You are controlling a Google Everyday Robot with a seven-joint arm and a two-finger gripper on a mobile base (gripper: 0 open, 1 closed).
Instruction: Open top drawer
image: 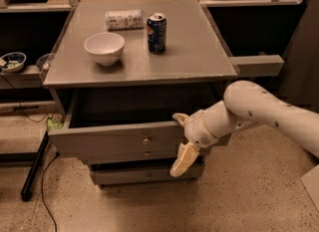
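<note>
In the camera view, the top drawer (pixel 109 144) stood partly pulled out under the bench (pixel 199 61) top, its front running 9 to 3 o'clock. The gripper (pixel 182 146) sat at that front's right end, with the knob (pixel 146 140) at its 9 o'clock. The gripper was open. The blue can (pixel 156 32) carried what looked like a Pepsi logo.
</note>
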